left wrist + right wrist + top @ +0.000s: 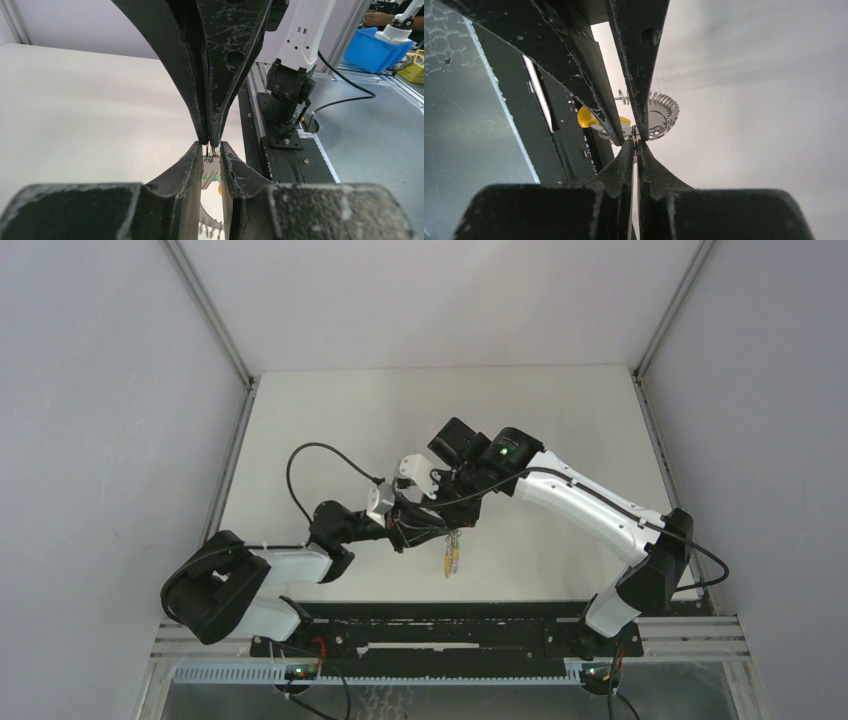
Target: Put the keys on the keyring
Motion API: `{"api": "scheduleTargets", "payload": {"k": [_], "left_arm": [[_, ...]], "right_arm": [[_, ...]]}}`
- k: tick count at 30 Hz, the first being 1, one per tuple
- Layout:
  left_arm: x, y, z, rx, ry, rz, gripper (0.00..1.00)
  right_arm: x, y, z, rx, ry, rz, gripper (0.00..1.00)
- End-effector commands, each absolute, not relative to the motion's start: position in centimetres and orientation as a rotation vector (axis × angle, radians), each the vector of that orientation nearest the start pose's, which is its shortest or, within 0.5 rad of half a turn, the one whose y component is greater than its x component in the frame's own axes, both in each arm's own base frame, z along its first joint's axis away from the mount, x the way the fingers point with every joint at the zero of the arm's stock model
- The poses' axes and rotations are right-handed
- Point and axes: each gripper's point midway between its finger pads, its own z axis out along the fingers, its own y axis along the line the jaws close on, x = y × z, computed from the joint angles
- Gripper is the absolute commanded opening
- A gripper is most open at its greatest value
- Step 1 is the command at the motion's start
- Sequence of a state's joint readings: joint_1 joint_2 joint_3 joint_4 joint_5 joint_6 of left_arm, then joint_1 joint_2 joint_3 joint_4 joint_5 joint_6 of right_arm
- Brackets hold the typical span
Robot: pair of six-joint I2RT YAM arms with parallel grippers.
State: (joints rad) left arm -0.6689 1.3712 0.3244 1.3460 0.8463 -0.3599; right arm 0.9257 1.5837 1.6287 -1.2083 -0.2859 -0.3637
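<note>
**Two tools met tip to tip over the keyring**

The keyring [670, 111] was held off the pale, matte counter [90, 110], just where the two black tools met at mid-counter. It was a thin grey metal loop with a coiled, beaded-looking rim. From the right wrist it showed obliquely, as a flattened oval, with its lower edge touching the fingertips. From above, ring and keys formed a small bundle hanging under the tips, its long axis running toward the near edge of the counter.

The right tool [636, 145] had its scuffed, wedge-shaped fingers pressed almost together, with only a hairline slit between them. They pinched thin metal at the ring's rim.

The left tool [210, 150] faced it tip to tip with a narrow gap between its worn rubbery pads. Small shiny metal pieces lay in that gap, but whether the pads gripped them could not be told.

The yellow key [584, 116] showed its smooth, rounded plastic head beside and partly behind a left finger, close to the ring. Its blade was hidden, so its direction could not be read.
</note>
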Motion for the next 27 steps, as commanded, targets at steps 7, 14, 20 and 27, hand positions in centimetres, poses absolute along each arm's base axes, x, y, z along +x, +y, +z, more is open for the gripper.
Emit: {"api": "scheduleTargets", "payload": {"k": [7, 14, 20, 27], "left_arm": [[17.08, -31.5, 22.53, 0.993, 1.082, -1.368, 0.26], [16.94, -31.54, 22.49, 1.003, 1.082, -1.377, 0.13], [16.84, -31.59, 22.34, 1.011, 1.084, -1.384, 0.14], [16.78, -31.62, 22.39, 1.016, 1.082, -1.388, 0.01]], "right_arm": [[17.0, 29.09, 22.88, -1.726, 2.049, 0.565, 0.0], [16.85, 29.21, 22.83, -1.738, 2.042, 0.57, 0.0], [16.79, 28.99, 23.04, -1.742, 2.029, 0.563, 0.0], [16.49, 29.27, 23.33, -1.753, 2.002, 0.575, 0.0]]}}
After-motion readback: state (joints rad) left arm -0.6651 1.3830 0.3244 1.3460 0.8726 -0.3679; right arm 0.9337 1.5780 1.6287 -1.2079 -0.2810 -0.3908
